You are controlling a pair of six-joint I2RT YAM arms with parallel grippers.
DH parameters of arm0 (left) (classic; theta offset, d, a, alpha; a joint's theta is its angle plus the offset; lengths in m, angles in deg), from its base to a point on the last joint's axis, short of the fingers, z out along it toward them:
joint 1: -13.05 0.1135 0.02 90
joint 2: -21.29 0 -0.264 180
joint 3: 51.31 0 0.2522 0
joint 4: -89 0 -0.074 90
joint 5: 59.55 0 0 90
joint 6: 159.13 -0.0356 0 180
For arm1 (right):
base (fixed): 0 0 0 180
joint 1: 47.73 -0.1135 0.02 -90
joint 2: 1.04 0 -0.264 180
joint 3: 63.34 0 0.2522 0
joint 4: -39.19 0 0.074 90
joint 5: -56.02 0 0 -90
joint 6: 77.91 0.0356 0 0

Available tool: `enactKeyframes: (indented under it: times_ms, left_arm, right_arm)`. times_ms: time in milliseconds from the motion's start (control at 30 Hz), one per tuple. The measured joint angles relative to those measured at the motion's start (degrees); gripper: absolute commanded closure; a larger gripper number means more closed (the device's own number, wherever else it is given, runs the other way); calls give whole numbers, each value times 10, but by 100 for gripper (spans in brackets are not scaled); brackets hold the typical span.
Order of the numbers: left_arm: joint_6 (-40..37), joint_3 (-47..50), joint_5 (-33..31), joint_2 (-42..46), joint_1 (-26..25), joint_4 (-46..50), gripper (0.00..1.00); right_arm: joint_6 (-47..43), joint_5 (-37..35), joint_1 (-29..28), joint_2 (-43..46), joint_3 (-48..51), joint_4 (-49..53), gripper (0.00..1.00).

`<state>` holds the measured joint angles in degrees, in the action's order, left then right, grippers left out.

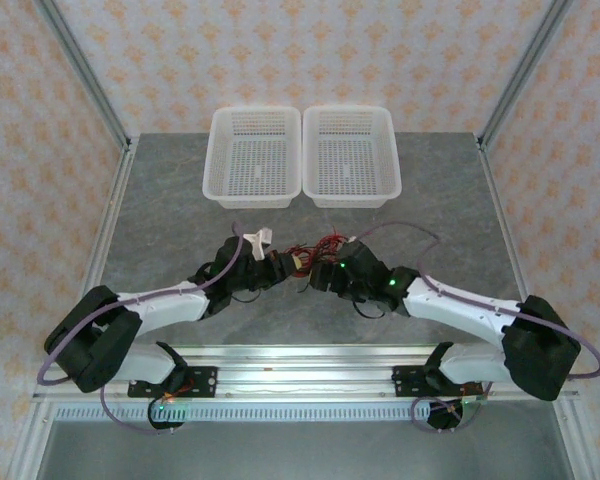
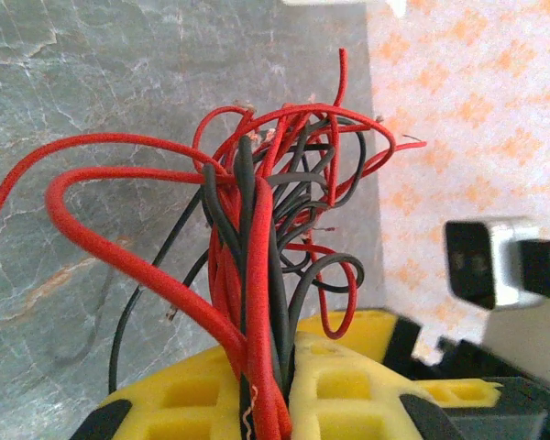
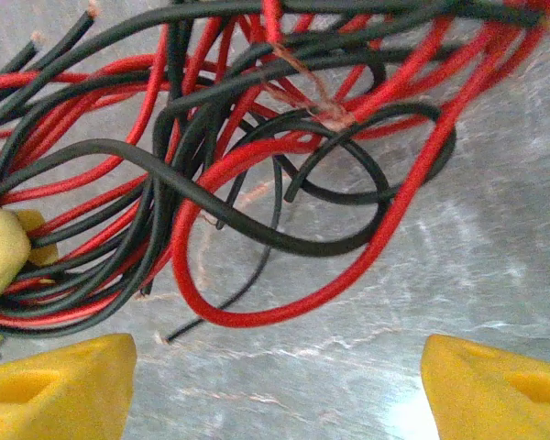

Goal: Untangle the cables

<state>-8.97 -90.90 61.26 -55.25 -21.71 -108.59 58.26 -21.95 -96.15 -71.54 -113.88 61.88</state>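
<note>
Above the table [image 1: 160, 200], the left claw [image 2: 268, 371] clamps the cables [image 2: 284, 183] (red, black); the right claw [image 3: 277, 367] gapes empty.

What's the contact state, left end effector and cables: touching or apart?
Touching. Left wrist view: the cables run down into the left end effector, pinched between its yellow fingers with no gap.
</note>
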Motion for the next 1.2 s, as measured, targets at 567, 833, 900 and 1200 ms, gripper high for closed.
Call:
enactKeyframes:
  times_ms: [567, 833, 900, 1200]
  left_arm:
    - [68, 71, -27, 66, -9, -67, 100]
    - [74, 77, -24, 91, -9, -66, 100]
    - [74, 77, -16, 91, -9, -66, 100]
    - [97, 118, 12, 88, -9, -125, 100]
  right_arm:
    - [134, -50, -6, -46, 22, -212, 43]
    - [131, -47, -7, -104, 7, -242, 43]
    - [122, -48, -5, -115, 0, -248, 42]
    - [70, -13, 22, -157, -4, -299, 60]
